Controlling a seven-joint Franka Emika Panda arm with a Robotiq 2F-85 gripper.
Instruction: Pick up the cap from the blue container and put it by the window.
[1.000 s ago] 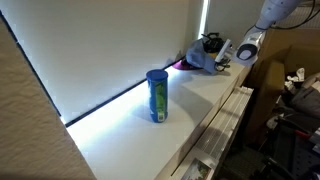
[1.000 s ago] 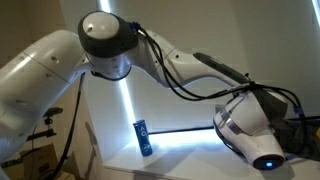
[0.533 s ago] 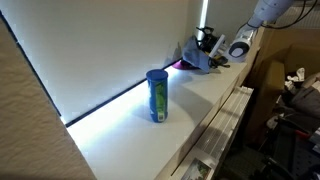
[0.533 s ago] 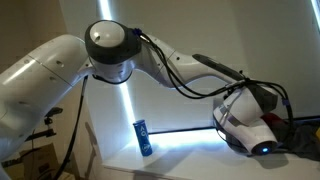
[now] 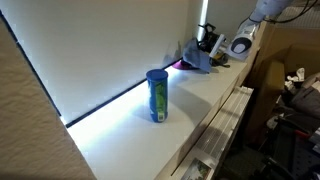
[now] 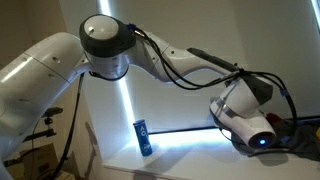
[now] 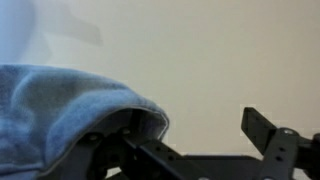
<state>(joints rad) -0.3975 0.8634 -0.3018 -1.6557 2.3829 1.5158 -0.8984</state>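
Observation:
The grey-blue cap point(image 5: 196, 58) lies at the far end of the white ledge, against the window point(image 5: 110, 50). In the wrist view the cap point(image 7: 60, 110) fills the left side, and its edge drapes over one of my fingers. My gripper point(image 7: 185, 135) is open, its other finger point(image 7: 268, 130) standing well clear of the fabric. In an exterior view the gripper point(image 5: 220, 52) hovers just beside the cap. The blue container point(image 5: 157, 96) stands upright alone in the middle of the ledge, and it shows again as the blue container point(image 6: 144, 137) behind my arm.
A purple thing point(image 5: 177, 65) and a dark object point(image 5: 209, 41) sit right by the cap. The ledge point(image 5: 200, 115) drops off on the side away from the window. Cardboard boxes and clutter point(image 5: 290, 95) stand beyond that edge.
My jaws have spread wide and let go of the cap, which now rests by the window. The arm has shifted slightly up and back.

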